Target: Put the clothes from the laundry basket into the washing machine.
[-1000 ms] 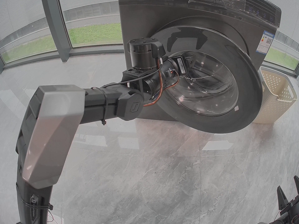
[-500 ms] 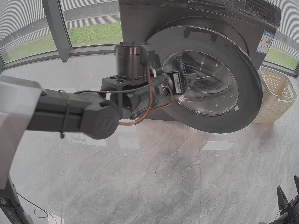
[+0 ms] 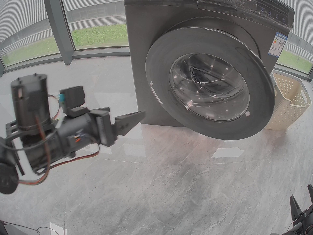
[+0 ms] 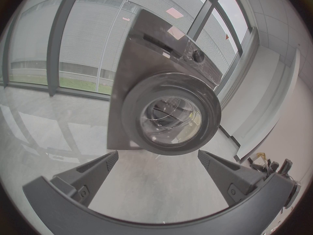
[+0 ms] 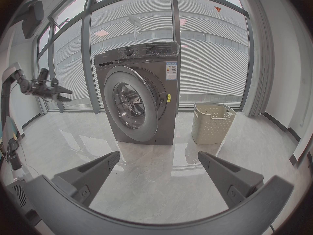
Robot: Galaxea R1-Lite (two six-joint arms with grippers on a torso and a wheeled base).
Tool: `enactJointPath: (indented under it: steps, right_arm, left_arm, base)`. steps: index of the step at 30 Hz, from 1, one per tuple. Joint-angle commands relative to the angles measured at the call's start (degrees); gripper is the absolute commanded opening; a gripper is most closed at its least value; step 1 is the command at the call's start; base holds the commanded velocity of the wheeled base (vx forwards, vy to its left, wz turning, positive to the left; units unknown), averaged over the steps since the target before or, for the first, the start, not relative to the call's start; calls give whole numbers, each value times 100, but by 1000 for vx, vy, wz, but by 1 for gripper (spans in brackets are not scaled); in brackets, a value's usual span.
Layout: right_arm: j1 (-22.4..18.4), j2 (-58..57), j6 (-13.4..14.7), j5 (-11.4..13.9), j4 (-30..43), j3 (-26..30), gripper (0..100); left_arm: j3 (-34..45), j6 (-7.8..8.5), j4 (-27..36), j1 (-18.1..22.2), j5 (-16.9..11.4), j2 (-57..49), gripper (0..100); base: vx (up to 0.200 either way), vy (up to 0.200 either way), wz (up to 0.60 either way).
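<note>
Saw the washing machine (image 3: 153, 26) standing on the grey marble floor (image 3: 169, 186) in front of the tall windows (image 3: 94, 13), its round glass door (image 3: 163, 66) swung partly out from the front. Could not make out through the glass whether anything lay in the drum. Found the laundry basket (image 3: 291, 98), cream and perforated, on the floor just beside the machine's right side, upright. Could not tell from any view whether clothes lay inside it. Noted the left gripper (image 3: 135, 117) held in the air to the left of the machine, well apart from the door, pointing towards it, fingers (image 4: 94, 177) spread wide with nothing between them. Noted the right gripper (image 5: 158, 154) low and well back from machine and basket, facing both, fingers likewise parted and holding nothing.
</note>
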Motion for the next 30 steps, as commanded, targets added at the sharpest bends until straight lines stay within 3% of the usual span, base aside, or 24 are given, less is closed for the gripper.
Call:
enactJointPath:
  steps: [1, 2, 3, 5, 7, 8, 10, 12, 13, 15, 19, 20, 23, 30]
  right_arm:
    - [1, -40, -16, -8, 9, 101, 100]
    - [1, -40, -16, -8, 9, 101, 100]
    - [1, -40, -25, 0, 9, 101, 100]
    - [1, -40, -16, 0, 0, 101, 100]
    - [1, -40, -34, 9, 0, 101, 100]
    - [1, -40, -60, 27, 0, 101, 100]
    - [1, -40, -104, 36, 0, 101, 100]
    - [1, -40, -87, 62, 0, 101, 100]
    - [1, -40, -96, 62, 0, 101, 100]
    - [1, -40, -104, 53, 18, 101, 100]
    - [1, -40, -122, 53, 0, 101, 100]
    - [1, -40, -131, 53, 9, 101, 100]
    - [1, -40, -131, 53, 0, 101, 100]
    - [1, -40, -122, 53, 9, 101, 100]
  left_arm:
    - [4475, 1011, 614, 2031, -488, -6219, 100]
    - [4475, 1011, 614, 2031, -488, -6219, 100]
    - [4475, 1055, 1273, 2391, -681, -6949, 100]
    - [4475, 1152, 1889, 2822, -778, -7485, 100]
    - [4484, 1266, 2522, 3068, -813, -7819, 100]
    - [4484, 1222, 2645, 3068, -787, -7775, 100]
    - [4484, 1126, 2636, 3068, -646, -7757, 100]
    - [4484, 1029, 2732, 3173, -268, -7748, 100]
    - [4484, 1082, 2812, 3358, -13, -7766, 100]
    - [4457, 1266, 3189, 3885, 4, -7968, 100]
    - [4484, 1301, 3049, 3824, -66, -8003, 100]
    - [4475, 1398, 3049, 3710, -154, -8179, 100]
    - [4475, 1389, 3049, 3701, -303, -8293, 100]
    - [4475, 1328, 3049, 3701, -286, -8284, 100]
  base:
    - [0, 0, 0]
    - [0, 0, 0]
    - [0, 0, 0]
    - [0, 0, 0]
    - [0, 0, 0]
    - [0, 0, 0]
    - [0, 0, 0]
    - [0, 0, 0]
    - [0, 0, -600]
    - [0, 0, -600]
    - [0, 0, 0]
    - [0, 0, 0]
    - [0, 0, 0]
    - [0, 0, 0]
